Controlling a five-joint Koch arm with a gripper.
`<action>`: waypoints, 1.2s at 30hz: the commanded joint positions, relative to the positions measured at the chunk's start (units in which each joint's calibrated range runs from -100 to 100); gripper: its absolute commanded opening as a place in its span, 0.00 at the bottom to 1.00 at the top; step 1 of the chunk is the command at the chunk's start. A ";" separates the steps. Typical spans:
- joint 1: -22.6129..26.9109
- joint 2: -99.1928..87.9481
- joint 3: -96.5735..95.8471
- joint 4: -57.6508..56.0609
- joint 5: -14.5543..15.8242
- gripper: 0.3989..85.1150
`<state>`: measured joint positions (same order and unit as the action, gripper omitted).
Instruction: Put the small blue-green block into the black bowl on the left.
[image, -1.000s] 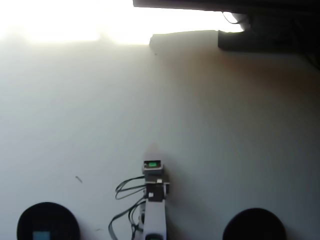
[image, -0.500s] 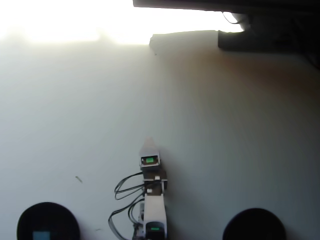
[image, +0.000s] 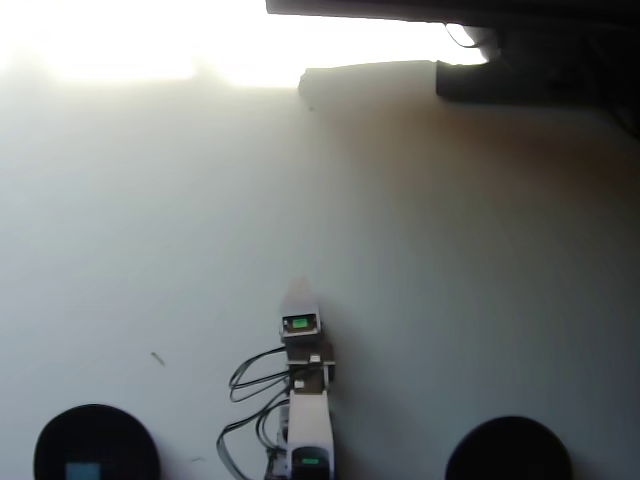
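Note:
In the overhead view the small blue-green block (image: 83, 471) lies inside the black bowl (image: 96, 442) at the bottom left, close to the picture's lower edge. My gripper (image: 299, 290) points up the picture from the bottom centre, well to the right of that bowl and apart from it. Its pale tip blurs into the white table, so the jaws cannot be made out. Nothing shows at the tip.
A second black bowl (image: 509, 449) sits at the bottom right. Black cables (image: 250, 380) loop left of the arm. Dark equipment (image: 520, 60) lines the top right edge. Glare washes out the table's top left. A small dark mark (image: 157, 358) lies left of the arm.
The arm stretched up the picture from one second ago, and the gripper tip came further out. Since half a second ago it has hardly moved. The block stays in the left bowl.

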<state>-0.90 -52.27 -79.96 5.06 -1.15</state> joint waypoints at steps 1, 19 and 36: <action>-0.05 -0.59 -0.63 -3.40 -0.10 0.45; -0.39 -0.49 -0.44 -3.56 -0.15 0.58; -0.39 -0.49 -0.35 -3.48 -0.10 0.58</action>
<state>-1.29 -52.78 -80.06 4.73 -1.15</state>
